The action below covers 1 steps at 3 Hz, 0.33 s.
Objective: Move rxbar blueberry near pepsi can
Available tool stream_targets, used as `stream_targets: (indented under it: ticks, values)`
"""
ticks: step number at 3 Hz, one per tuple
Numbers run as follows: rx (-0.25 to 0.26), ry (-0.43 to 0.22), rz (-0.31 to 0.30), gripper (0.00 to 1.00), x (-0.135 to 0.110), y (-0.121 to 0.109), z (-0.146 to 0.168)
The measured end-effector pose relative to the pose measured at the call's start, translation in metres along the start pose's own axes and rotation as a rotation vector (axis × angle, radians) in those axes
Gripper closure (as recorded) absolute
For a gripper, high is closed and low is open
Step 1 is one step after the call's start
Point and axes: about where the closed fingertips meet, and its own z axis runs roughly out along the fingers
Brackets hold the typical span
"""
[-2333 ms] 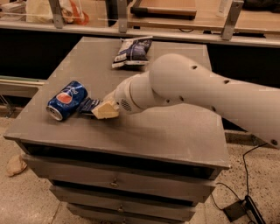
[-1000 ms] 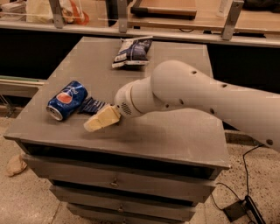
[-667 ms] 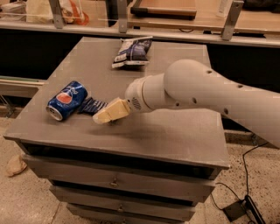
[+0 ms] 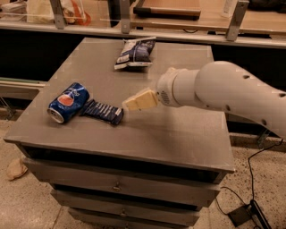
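The pepsi can [image 4: 68, 102] lies on its side near the front left of the grey cabinet top [image 4: 170, 134]. The rxbar blueberry [image 4: 102, 111], a flat dark navy wrapper with white lettering, lies on the top right beside the can, its left end touching or almost touching it. My gripper [image 4: 129, 103] points left, just to the right of the bar's right end and slightly above the surface. It holds nothing. The white arm [image 4: 223, 89] reaches in from the right.
A crinkled blue-and-white chip bag [image 4: 134, 52] lies at the back middle of the cabinet top. Drawers [image 4: 116, 185] are below the front edge. A shelf with metal posts [image 4: 58, 13] runs behind. A cable and plug [image 4: 243, 214] lie on the floor at the right.
My gripper has drawn back to the right and up, away from the bar. The rxbar now lies uncovered beside the can. The can has not moved.
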Motion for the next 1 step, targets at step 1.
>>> stream_targets:
  ticks: [1]
  values:
    - [0.015, -0.005, -0.003, 0.0, -0.0005, -0.0053, -0.0021]
